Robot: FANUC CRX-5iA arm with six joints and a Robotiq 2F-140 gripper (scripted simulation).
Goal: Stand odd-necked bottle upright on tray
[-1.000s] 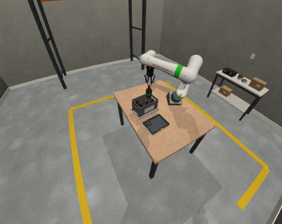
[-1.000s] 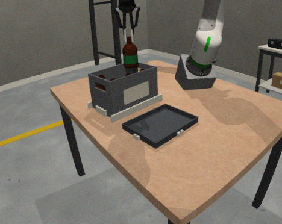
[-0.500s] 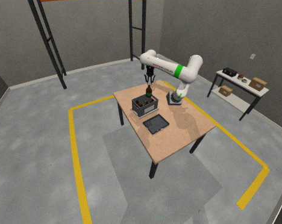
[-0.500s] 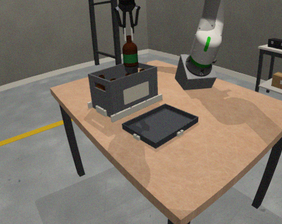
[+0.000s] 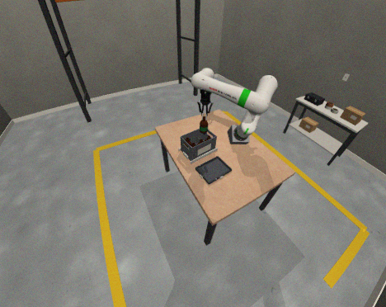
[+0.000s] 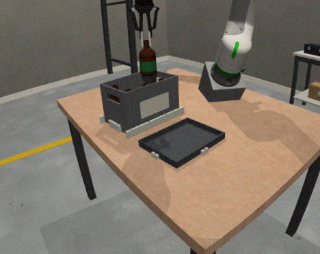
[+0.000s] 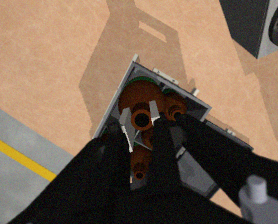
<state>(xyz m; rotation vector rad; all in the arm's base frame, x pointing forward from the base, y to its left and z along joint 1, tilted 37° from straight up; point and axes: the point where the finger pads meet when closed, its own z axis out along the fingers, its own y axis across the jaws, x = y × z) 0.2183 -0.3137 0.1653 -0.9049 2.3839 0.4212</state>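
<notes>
Fingers nearly together, closed on the neck of a brown bottle [image 5: 204, 125] [image 6: 148, 61] [image 7: 142, 97] with a green label. Pointing straight down, the gripper [image 5: 204, 111] [image 6: 145, 44] [image 7: 142, 114]. Hanging upright beneath it, raised above the other bottles. Directly below, the grey crate [image 5: 200, 147] [image 6: 120, 113] [image 7: 196, 102], with more brown bottle necks inside, lower than its rim. Off to one side of the tool and lower, near the crate, the dark tray [image 5: 214, 170] [image 6: 182, 143], flat on the table [image 5: 244, 177] [image 6: 230, 187] [image 7: 45, 65]. Farther out, the arm's base [image 5: 233, 136] [image 6: 226, 93] [image 7: 245, 30].
</notes>
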